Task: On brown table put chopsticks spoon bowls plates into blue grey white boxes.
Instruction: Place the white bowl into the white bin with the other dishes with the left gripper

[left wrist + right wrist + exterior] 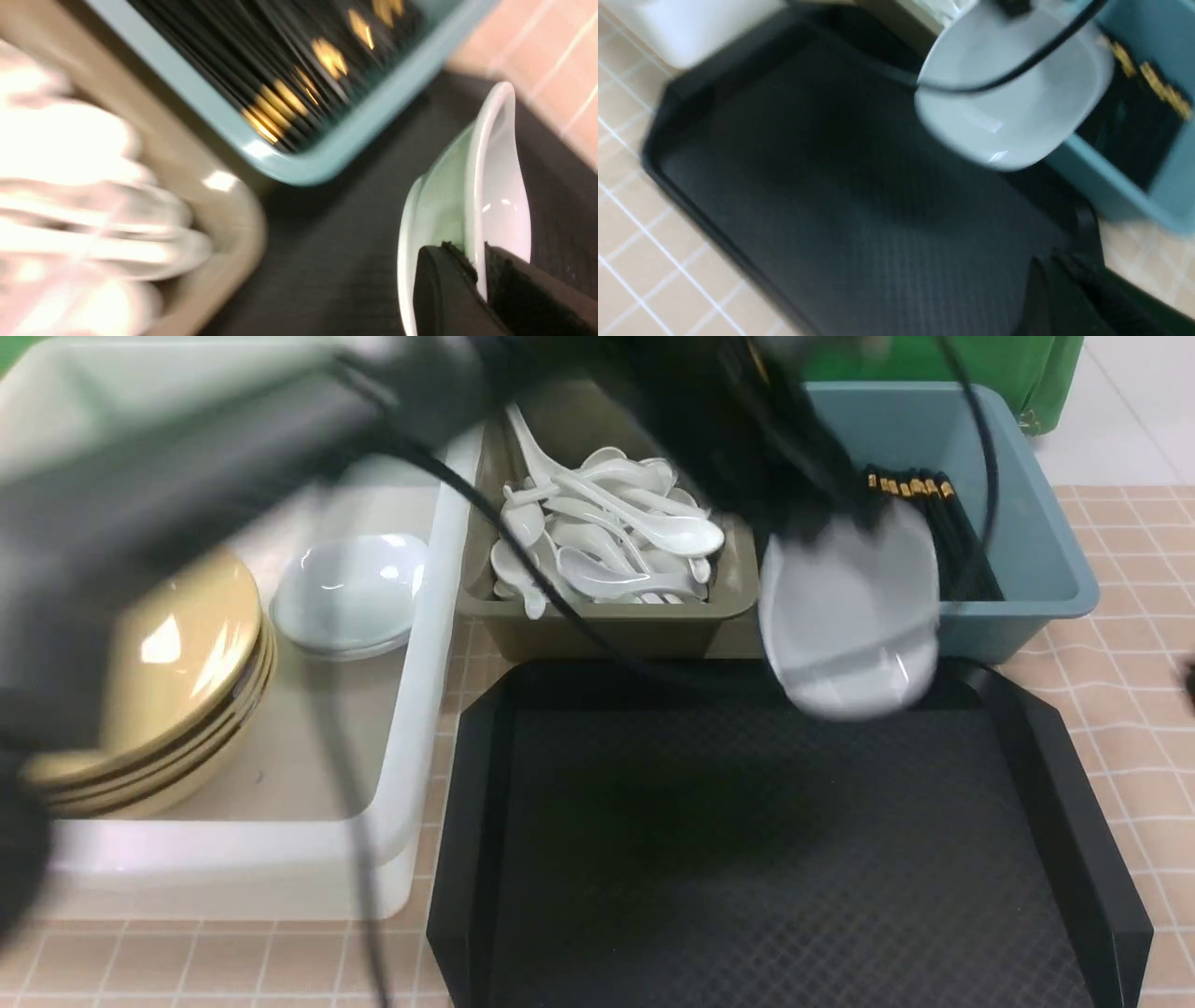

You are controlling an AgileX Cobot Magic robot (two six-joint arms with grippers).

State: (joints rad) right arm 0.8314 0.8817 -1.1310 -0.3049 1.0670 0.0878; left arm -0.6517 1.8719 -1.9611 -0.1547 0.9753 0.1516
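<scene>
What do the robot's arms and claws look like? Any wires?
Mostly black. The left arm is a long dark tube trailing thin black cables. The left claw has two flat black fingers with rough inner pads. The right claw shows only as blurred black. No markings visible.

**Item 1, my left arm** (187, 476): dark and blurred. It reaches from the near left corner of the tabletop (1120, 644) toward its far edge, right of centre. Several black cables trail from it.

**Item 2, my left gripper** (479, 268): 2 black fingers (444, 289) are pinched tight on the rim of a white bowl (495, 186), 1 outside the wall and 1 inside. The bowl is held tilted on edge.

**Item 3, my right arm** (1187, 683): only a dark sliver shows in the front view, at the tabletop's right edge.

**Item 4, my right gripper** (1052, 280): blurred, fingers pressed together, nothing seen between them.
</scene>
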